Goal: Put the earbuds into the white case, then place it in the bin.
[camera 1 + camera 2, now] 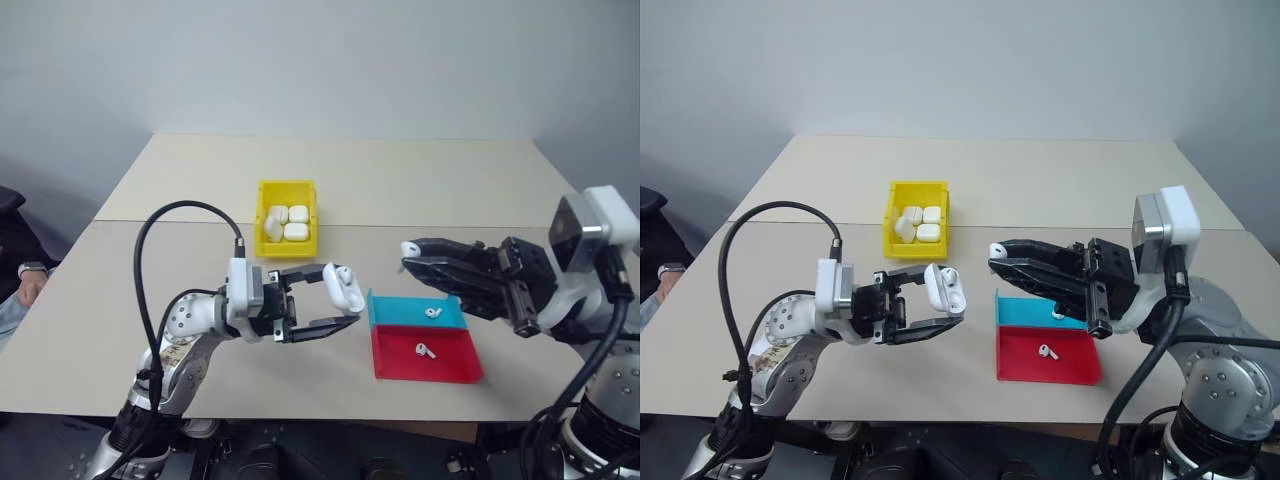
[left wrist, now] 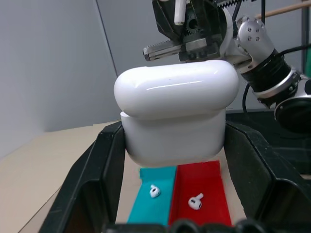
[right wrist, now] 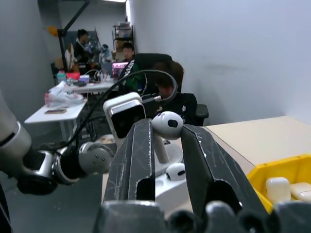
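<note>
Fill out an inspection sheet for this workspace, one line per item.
Surface: beige table, two tops butted with a seam.
Job's things: open white case held above the table by the left tool; one earbud pinched in the right tool; two earbuds lie in the tray; yellow bin already holds several white cases.
Clutter: teal and red tray near the front edge.
Grippers: left tool shut on the case; right tool shut on an earbud, tip facing the case.
Cables: black cable loops above the left arm; another hangs by the right arm.
Surroundings: plain wall behind; people at desks in the right wrist view.
</note>
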`<action>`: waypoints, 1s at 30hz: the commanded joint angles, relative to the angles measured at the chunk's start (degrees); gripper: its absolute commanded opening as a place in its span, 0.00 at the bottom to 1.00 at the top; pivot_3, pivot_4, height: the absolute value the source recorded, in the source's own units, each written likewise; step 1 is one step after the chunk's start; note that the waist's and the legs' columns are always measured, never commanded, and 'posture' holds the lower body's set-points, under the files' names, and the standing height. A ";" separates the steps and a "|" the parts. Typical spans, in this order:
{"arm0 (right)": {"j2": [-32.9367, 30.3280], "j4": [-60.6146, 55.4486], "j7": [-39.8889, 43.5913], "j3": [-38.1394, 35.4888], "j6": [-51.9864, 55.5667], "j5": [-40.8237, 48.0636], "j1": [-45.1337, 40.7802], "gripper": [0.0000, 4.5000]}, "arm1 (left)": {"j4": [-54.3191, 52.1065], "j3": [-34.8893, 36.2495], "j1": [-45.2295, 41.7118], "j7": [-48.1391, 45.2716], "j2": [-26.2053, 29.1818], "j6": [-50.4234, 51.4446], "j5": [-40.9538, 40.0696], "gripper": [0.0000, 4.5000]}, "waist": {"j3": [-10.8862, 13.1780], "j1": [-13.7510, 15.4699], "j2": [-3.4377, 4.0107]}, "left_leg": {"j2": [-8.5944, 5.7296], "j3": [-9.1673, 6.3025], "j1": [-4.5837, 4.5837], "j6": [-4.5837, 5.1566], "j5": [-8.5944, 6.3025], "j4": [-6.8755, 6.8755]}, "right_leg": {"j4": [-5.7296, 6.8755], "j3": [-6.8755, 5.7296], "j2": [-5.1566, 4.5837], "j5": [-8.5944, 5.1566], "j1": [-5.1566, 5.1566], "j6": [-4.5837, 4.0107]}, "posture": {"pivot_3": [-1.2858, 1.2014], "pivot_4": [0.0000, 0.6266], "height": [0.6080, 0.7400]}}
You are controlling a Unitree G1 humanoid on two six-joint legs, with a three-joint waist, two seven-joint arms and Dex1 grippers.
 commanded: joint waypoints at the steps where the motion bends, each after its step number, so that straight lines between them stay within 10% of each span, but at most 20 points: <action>1: -0.66 -3.03 -2.78 2.30 -3.82 2.05 1.82 0.17 | -1.34 -0.19 -1.79 -0.24 -1.04 -0.01 -0.54 0.62 | 0.00 -0.10 0.00 | 0.00 -0.01 0.00 0.00 0.00 0.00 | 0.00 0.00 0.00 0.00 0.00 0.00 | 0.52 0.24 1.00; 30: -7.71 -1.77 -4.27 15.43 -17.47 -5.75 6.74 0.17 | -0.98 0.70 -1.96 -0.56 -3.66 -1.40 0.40 0.62 | 0.01 -0.09 -0.01 | 0.00 -0.03 -0.01 0.00 0.00 0.00 | -0.08 0.00 0.01 0.00 0.01 0.00 | 0.52 0.24 1.00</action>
